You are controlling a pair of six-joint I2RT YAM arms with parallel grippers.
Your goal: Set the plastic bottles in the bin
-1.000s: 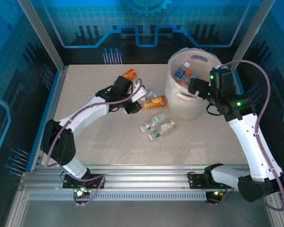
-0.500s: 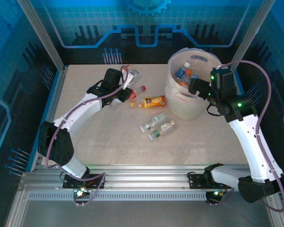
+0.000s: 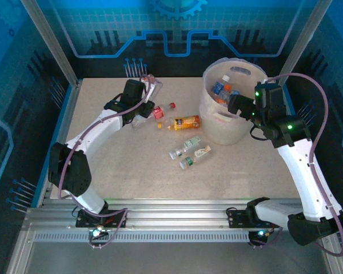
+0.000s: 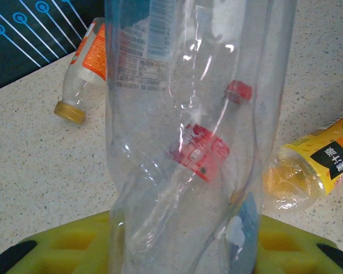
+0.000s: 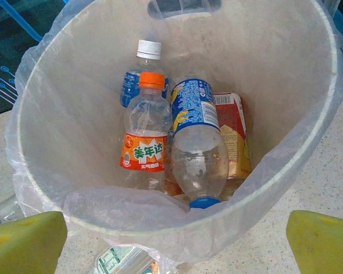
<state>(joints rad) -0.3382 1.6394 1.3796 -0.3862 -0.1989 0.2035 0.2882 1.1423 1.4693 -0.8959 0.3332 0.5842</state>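
Bin holds several bottles; left fingers clamp a clear bottle; right fingers spread.

You have the bin far right on the table, bottles inside | lone bottle just left of it | bottle pair in front of that one.

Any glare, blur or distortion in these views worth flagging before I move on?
Left wrist: the clear bottle sits close to the lens, streaked with highlights, warping what lies behind. Right wrist: even light, labels in the bin sharp. Top external: sharp, soft shadows.
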